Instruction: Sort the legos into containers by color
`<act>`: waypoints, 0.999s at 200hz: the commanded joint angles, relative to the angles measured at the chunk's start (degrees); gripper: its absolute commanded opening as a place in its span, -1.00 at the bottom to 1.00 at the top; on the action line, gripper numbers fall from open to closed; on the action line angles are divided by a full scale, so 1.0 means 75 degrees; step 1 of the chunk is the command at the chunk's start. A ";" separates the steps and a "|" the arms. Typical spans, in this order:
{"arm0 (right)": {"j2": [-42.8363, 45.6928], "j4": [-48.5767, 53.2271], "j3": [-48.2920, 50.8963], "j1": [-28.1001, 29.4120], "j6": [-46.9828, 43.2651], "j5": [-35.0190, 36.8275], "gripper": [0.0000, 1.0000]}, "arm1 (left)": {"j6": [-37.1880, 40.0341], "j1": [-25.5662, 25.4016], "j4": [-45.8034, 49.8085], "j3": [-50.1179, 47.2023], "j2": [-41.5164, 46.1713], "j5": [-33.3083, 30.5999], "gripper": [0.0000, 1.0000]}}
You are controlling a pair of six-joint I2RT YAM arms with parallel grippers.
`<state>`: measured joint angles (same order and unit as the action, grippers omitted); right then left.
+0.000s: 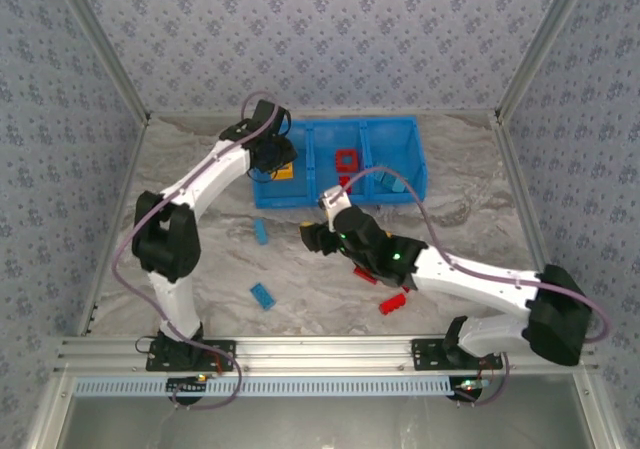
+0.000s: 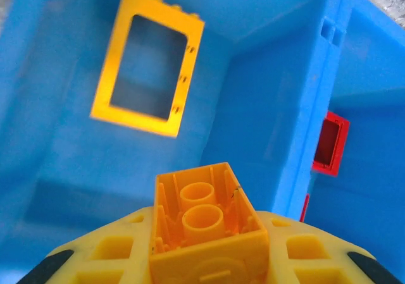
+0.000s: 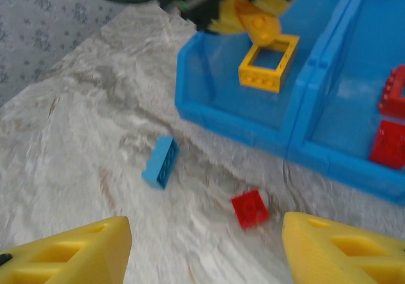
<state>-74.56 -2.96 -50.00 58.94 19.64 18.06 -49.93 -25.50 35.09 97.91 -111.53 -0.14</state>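
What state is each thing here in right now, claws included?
Left gripper: shut on orange brick, above bin.
Right gripper: open, empty.
Yellow frame: lying flat in bin.
Red brick: loose on table.
Blue brick: loose on table.

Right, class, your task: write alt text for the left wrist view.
The left gripper holds a yellow brick over a blue bin compartment containing a yellow frame; a red frame is in the next compartment.
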 commanded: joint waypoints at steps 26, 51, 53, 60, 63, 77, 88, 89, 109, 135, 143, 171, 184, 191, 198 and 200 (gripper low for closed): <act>-0.1160 -0.0618 -0.1176 0.0024 -0.0158 0.1233 0.35 | 0.0850 0.0497 0.0046 0.2044 -0.1764 0.0967 -0.42; -0.1927 -0.0939 -0.1725 0.0107 -0.0412 0.1586 0.37 | 0.0742 0.0605 0.0015 0.2606 -0.2365 0.1322 -0.42; -0.2002 -0.0946 -0.1792 0.0115 -0.0450 0.1596 0.37 | 0.0740 0.0606 0.0010 0.2644 -0.2406 0.1344 -0.42; -0.2254 -0.0933 -0.2032 0.0142 -0.0547 0.1719 0.37 | 0.0760 0.0605 0.0024 0.2754 -0.2515 0.1383 -0.43; -0.2354 -0.0905 -0.2125 0.0151 -0.0567 0.1764 0.38 | 0.0763 0.0599 0.0028 0.2800 -0.2562 0.1411 -0.44; -0.2744 -0.0696 -0.2660 0.0166 -0.0552 0.1902 0.38 | 0.0772 0.0610 0.0125 0.2984 -0.2732 0.1397 -0.44; -0.2908 -0.0637 -0.2852 0.0146 -0.0512 0.1919 0.38 | 0.0796 0.0610 0.0221 0.3084 -0.2845 0.1330 -0.43; -0.2922 -0.0637 -0.2856 0.0146 -0.0499 0.1917 0.38 | 0.0791 0.0610 0.0226 0.3089 -0.2853 0.1319 -0.43; -0.2948 -0.0661 -0.2896 0.0159 -0.0362 0.1828 0.38 | 0.0784 0.0619 0.0375 0.3203 -0.3051 0.1276 -0.36; -0.2864 -0.0521 -0.2810 0.0183 -0.0267 0.1781 0.38 | 0.0723 0.0599 0.0457 0.3060 -0.3049 0.1088 -0.10; -0.2805 -0.0490 -0.2762 0.0181 -0.0242 0.1768 0.38 | 0.0706 0.0587 0.0454 0.2943 -0.2969 0.1035 -0.04; -0.2541 -0.0404 -0.2541 0.0184 -0.0212 0.1801 0.38 | 0.0693 0.0575 0.0454 0.2599 -0.2514 0.0844 0.14; -0.2378 -0.0339 -0.2509 0.0173 -0.0205 0.1817 0.38 | 0.0715 0.0564 0.0454 0.2452 -0.2221 0.0771 0.20; -0.2284 -0.0270 -0.2230 0.0159 -0.0176 0.1819 0.38 | 0.0741 0.0553 0.0455 0.2399 -0.2069 0.0737 0.21; -0.2191 -0.0171 -0.2136 0.0128 -0.0128 0.1794 0.38 | 0.0762 0.0546 0.0454 0.2362 -0.1910 0.0678 0.23; -0.2159 -0.0154 -0.2102 0.0124 -0.0106 0.1774 0.38 | 0.0763 0.0542 0.0454 0.2343 -0.1861 0.0647 0.23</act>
<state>-94.91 -6.85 -68.49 59.94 17.15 29.85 -44.99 -21.02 37.60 116.40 -132.60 6.70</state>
